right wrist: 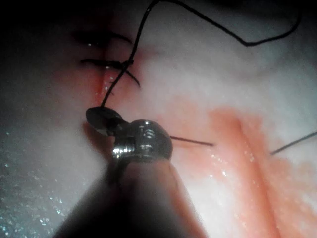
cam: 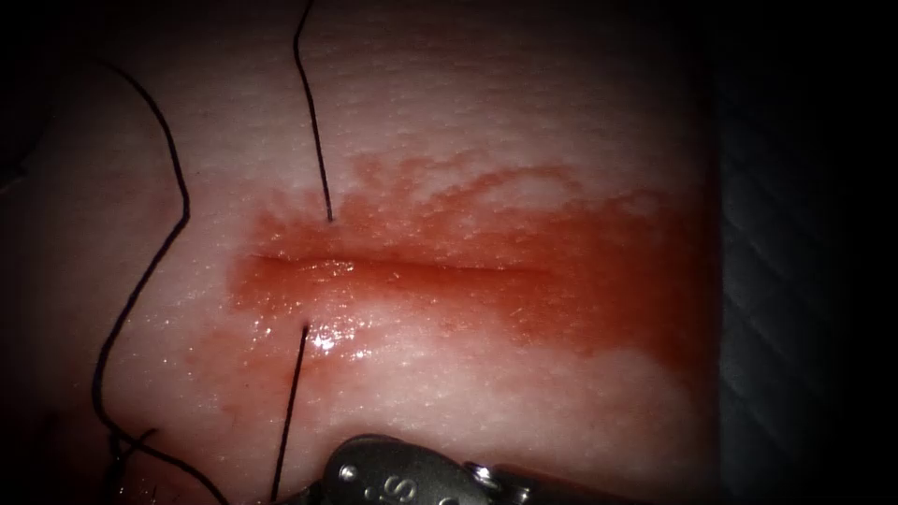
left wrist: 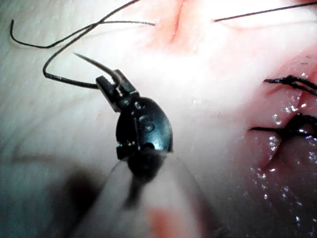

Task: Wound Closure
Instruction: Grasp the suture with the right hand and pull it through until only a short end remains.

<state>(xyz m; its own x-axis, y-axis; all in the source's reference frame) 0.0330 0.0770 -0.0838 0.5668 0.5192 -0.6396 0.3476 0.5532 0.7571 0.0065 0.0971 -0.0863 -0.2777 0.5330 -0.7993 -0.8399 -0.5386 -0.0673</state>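
Observation:
The cut [cam: 440, 269] runs sideways across the tissue [cam: 524, 122], ringed by red fluid. Thread [cam: 313, 122] enters the tissue on the cut's far side near its left end and comes out on the near side [cam: 304, 329]. My left tool [left wrist: 110, 85] is shut on the curved needle [left wrist: 91, 61]. The needle's point sticks out free above the tissue, and the rest of its curve is hidden by the jaws. My right tool [right wrist: 101, 118] is shut on the thread [right wrist: 130, 59]. Its wrist [cam: 402, 477] lies at the near edge, below the cut.
A long slack loop of thread [cam: 140, 281] lies over the tissue left of the cut. Two finished dark stitches [left wrist: 290, 104] sit on a closed part of the wound, also seen as a knot with cut ends [right wrist: 116, 64]. The tissue's edge [cam: 716, 281] drops off at the right.

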